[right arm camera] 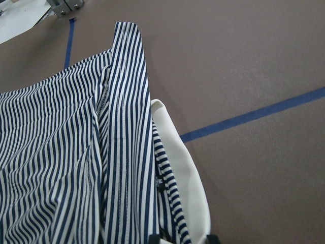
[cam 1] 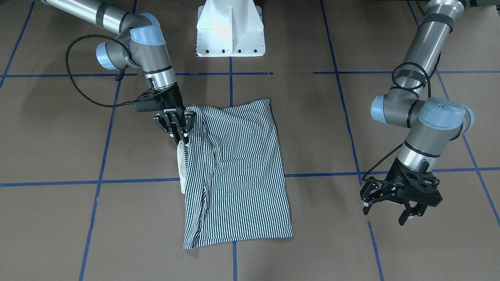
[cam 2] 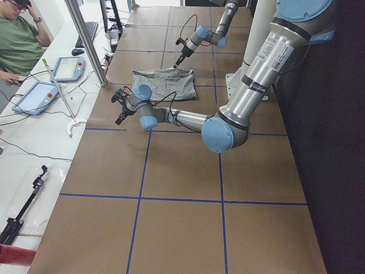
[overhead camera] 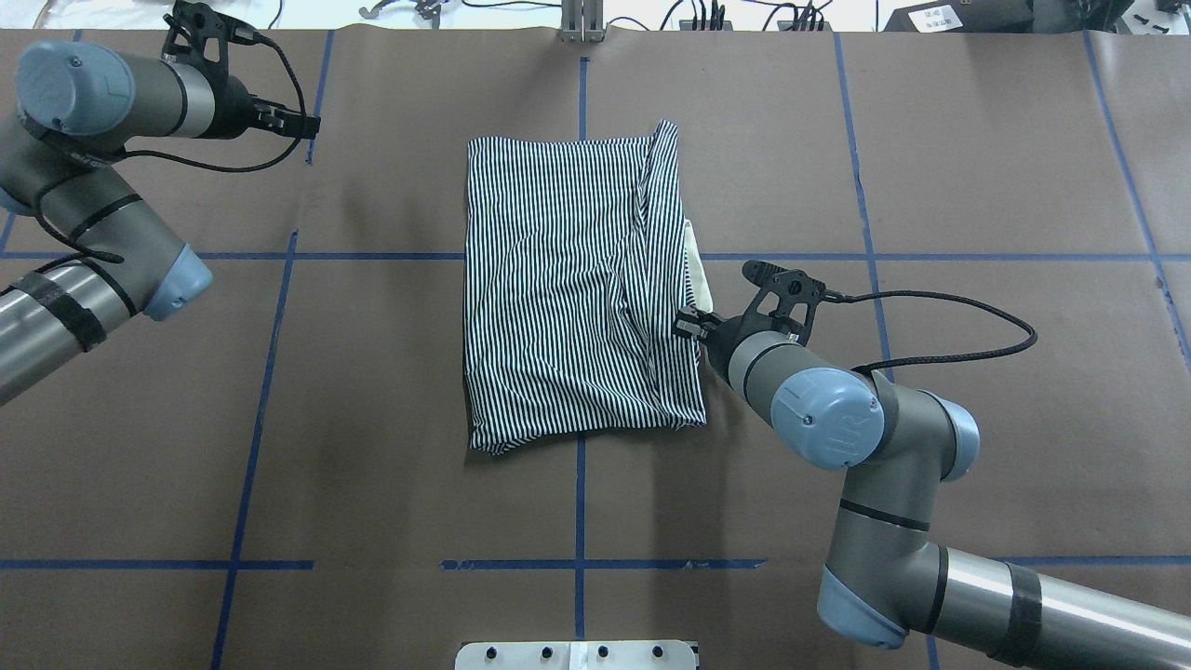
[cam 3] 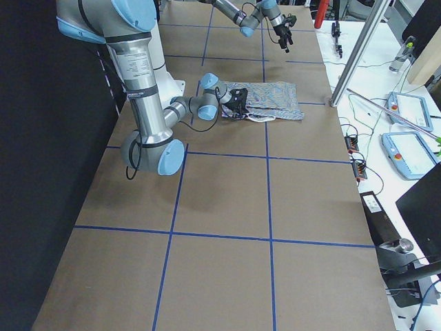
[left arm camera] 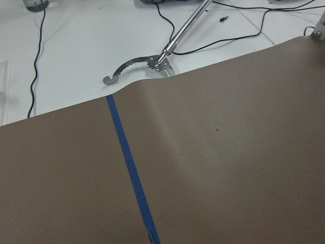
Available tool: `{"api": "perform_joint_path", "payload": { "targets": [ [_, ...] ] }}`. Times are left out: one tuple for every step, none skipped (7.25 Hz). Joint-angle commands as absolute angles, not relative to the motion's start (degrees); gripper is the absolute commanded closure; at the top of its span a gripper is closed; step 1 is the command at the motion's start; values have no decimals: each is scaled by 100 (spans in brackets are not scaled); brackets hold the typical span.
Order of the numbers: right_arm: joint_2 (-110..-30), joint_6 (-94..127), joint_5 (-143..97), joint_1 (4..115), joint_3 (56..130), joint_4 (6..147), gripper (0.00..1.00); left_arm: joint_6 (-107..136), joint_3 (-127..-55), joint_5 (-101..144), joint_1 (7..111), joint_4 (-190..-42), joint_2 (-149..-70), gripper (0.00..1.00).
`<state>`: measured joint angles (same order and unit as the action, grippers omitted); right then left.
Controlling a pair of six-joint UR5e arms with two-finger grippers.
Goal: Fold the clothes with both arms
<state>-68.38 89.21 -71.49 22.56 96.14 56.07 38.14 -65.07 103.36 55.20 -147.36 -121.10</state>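
striped polo shirt (cam 1: 238,171) on table (cam 1: 351,242), right gripper (cam 1: 181,137) starting to open at collar (cam 1: 181,168), left gripper (cam 1: 384,216) spread

My left arm (cam 1: 427,43) and right arm (cam 1: 78,9): silver-grey tubes, light blue joint caps, black straps, black cables (cam 1: 72,84). Left gripper (cam 1: 384,215) black; right gripper (cam 1: 180,139) black, white lettering.

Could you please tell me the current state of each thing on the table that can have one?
polo shirt: folded into a rectangle, lying on the table
cream collar: poking out past one folded edge
right gripper: starting to open at the polo shirt's edge beside the collar
left gripper: open, empty, clear of the shirt
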Motion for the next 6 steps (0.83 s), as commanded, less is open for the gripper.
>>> {"api": "perform_joint_path", "payload": {
  "targets": [
    [-6716,8206,-7407,2390,10436,6944,0,3806,-6495,10336,5520,-14731,-12111,0],
    [-6445,7922,-7496,2365,10572,7744,0,3806,-6495,10336,5520,-14730,-12111,0],
    [-6207,7023,-7514,2295,10565,8126,0,3806,-6486,10336,5511,-14730,-12111,0],
    [-6170,6474,-7506,2163,10573,8121,4,3806,-6495,10336,5511,-14730,-12111,0],
    [-5900,6443,-7497,2049,10547,8095,22,3806,-6495,10336,5511,-14730,-12111,0],
    [-5837,6408,-7445,2022,10564,8034,22,3806,-6495,10336,5511,-14730,-12111,0]
  ]
}}
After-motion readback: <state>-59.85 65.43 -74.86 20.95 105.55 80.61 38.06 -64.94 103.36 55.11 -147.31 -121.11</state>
